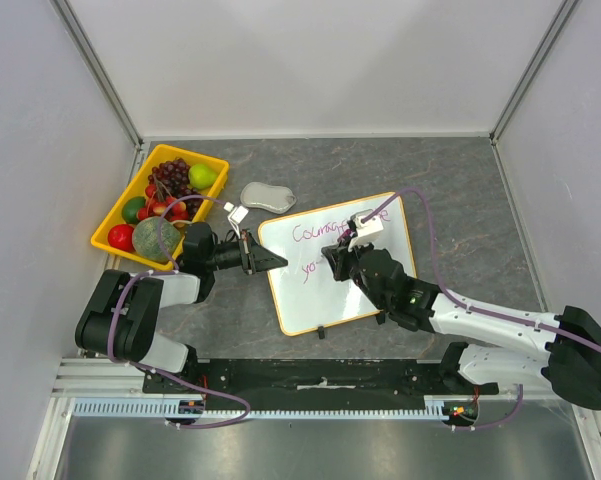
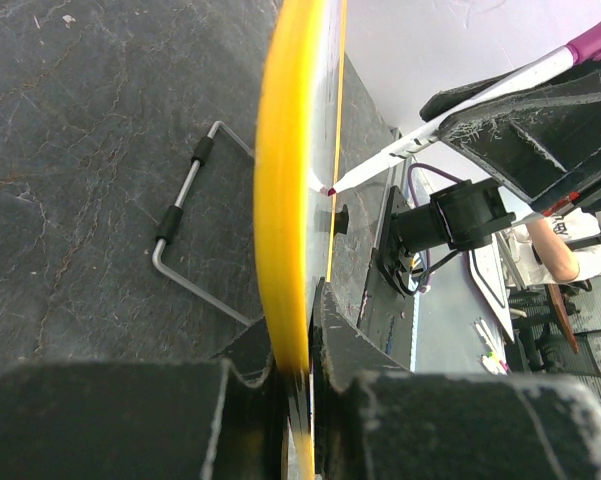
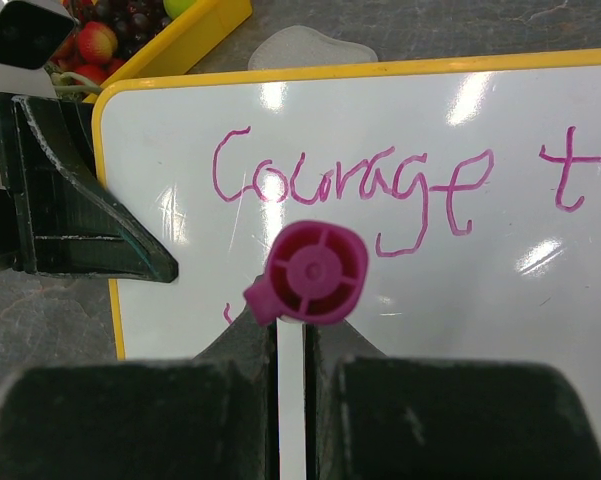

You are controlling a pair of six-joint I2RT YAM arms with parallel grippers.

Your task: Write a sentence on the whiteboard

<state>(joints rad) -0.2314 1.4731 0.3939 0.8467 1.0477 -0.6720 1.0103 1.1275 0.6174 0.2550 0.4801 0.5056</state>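
The whiteboard (image 1: 325, 300), white with a yellow rim, lies mid-table, tilted. Purple handwriting (image 1: 320, 232) reads "Courage to", with "yo" starting a second line (image 1: 310, 268). My left gripper (image 1: 272, 262) is shut on the board's left rim, as the left wrist view (image 2: 300, 335) shows on the yellow rim (image 2: 285, 200). My right gripper (image 1: 345, 255) is shut on a white marker with a magenta end (image 1: 368, 222). Its tip (image 2: 330, 188) touches the board. In the right wrist view the magenta end (image 3: 315, 272) stands above my gripper (image 3: 290, 335) over the board (image 3: 380, 100).
A yellow fruit tray (image 1: 115, 225) holding grapes, apples and other fruit stands at the back left. A grey-white eraser (image 1: 267, 196) lies just behind the board. A wire stand (image 2: 185, 215) lies under the board. White walls close in the table.
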